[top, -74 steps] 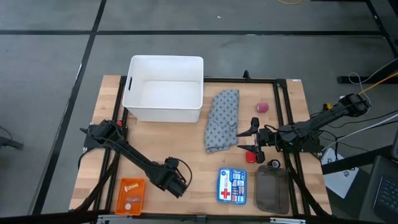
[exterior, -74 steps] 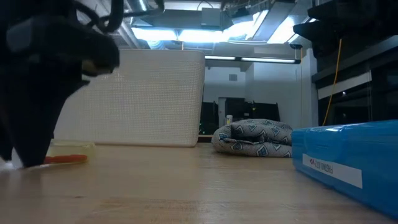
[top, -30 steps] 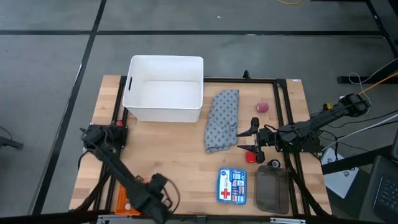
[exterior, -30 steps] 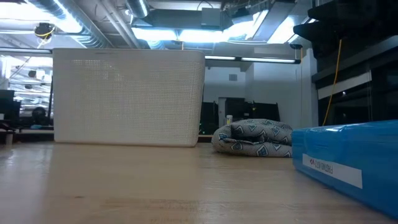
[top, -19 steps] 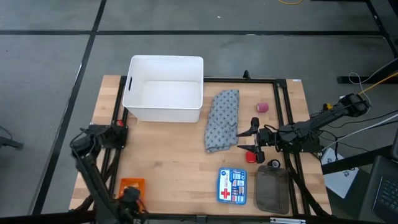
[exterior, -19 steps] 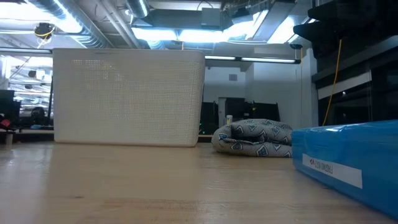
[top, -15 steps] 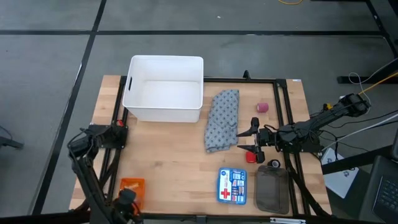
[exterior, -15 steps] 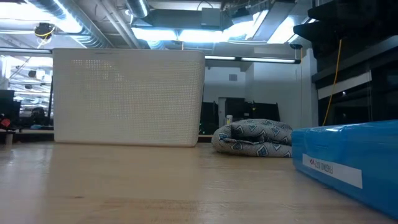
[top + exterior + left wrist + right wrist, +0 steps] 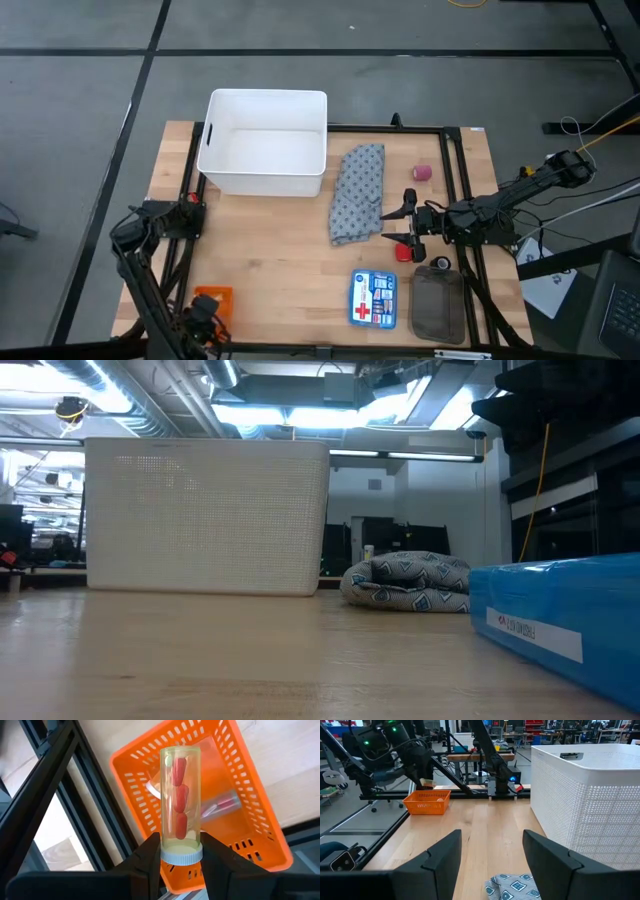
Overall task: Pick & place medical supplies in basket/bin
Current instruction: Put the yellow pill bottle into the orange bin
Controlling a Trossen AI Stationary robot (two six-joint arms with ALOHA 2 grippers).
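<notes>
My left gripper is at the table's near left corner, over a small orange basket, shut on a clear vial of red capsules. A second clear tube lies in that basket. My right gripper hangs open just right of the grey-blue patterned cloth, which lies flat on the table. A red piece sits near the right gripper's near finger. A pink piece lies farther back. The right wrist view shows the cloth's edge between the spread fingers. My left gripper holds the vial by its white-capped end, pinched between the two fingers. The vial points straight out along the fingers. It is lifted clear above the orange basket, and nothing of it rests on the basket.
A large white bin stands at the far left of the table. A blue first-aid box, a grey pouch and a small round object lie near the right near edge. Bare wood lies between the bin and the basket.
My left arm has swung from the middle of the near edge toward the table's left, ending over the orange basket at the near left corner. My right arm, the cloth and the bin have stayed where they were.
</notes>
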